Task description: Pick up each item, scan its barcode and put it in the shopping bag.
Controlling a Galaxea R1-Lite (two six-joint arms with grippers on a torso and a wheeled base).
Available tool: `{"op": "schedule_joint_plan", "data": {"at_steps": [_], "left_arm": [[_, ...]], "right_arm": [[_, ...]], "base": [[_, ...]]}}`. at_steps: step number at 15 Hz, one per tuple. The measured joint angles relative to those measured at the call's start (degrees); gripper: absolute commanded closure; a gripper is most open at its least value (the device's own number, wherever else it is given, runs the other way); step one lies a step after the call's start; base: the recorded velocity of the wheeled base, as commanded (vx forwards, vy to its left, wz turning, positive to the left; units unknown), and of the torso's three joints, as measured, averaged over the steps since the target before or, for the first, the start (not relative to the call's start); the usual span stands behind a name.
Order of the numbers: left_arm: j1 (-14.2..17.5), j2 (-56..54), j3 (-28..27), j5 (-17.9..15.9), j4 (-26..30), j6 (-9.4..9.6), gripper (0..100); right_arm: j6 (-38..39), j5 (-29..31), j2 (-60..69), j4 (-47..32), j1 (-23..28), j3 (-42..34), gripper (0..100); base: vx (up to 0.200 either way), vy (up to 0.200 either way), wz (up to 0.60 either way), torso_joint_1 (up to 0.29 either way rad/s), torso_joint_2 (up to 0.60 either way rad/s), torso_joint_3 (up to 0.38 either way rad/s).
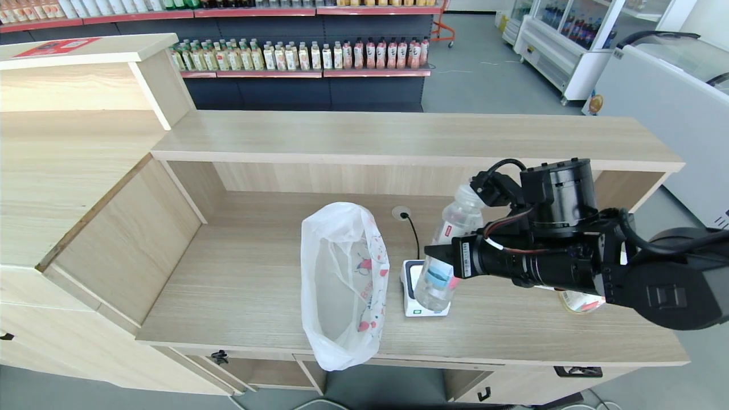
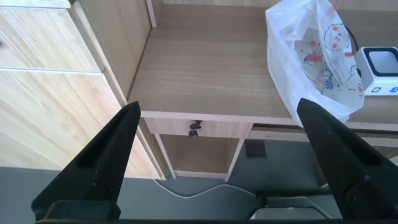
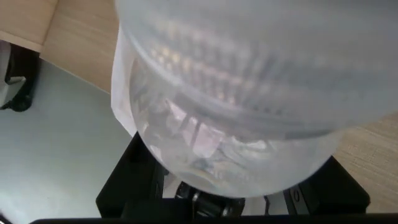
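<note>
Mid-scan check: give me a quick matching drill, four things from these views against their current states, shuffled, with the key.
Things:
1. bottle
2. shopping bag
3. scanner
4. left gripper

States:
A. open, holding nothing
B. white, on the counter beside the shopping bag
C. tilted, clamped in the right gripper
D. standing with its mouth open

Pairs: 1-C; 2-D; 3-B; 4-A
</note>
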State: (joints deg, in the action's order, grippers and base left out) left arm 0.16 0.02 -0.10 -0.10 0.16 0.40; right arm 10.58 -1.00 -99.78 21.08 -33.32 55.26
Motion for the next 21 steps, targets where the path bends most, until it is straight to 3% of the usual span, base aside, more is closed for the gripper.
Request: {"op": "schedule_joint_plan", "data": {"at_steps": [7,11,16,21], "left_arm": [[-0.05,0.0,0.0,0.0,0.02,-0.05,0],[0.0,0.0,0.0,0.02,0.05,-0.05,0],[0.02,0.0,0.0,0.02,0.0,-0.07,0],[0.0,0.0,0.0,0.0,0.02,-0.07,0]], "right_arm": [[0.01,-6.66,-8.02,17.62,0.3,-1.02,100],[-1.58,-8.87,-13.89,23.7,0.0,-0.13,100],[-9.52,-8.28,-22.3,31.91,0.38,0.72,100],[-14.57,-8.36,-27.95,34.45,0.28,0.52,100]], "base": [[0.0,0.2,0.0,0.011,0.01,0.0],[0.0,0.0,0.0,0.0,0.0,0.0],[0.0,0.0,0.0,0.0,0.0,0.0],[0.0,0.0,0.0,0.0,0.0,0.0]]}}
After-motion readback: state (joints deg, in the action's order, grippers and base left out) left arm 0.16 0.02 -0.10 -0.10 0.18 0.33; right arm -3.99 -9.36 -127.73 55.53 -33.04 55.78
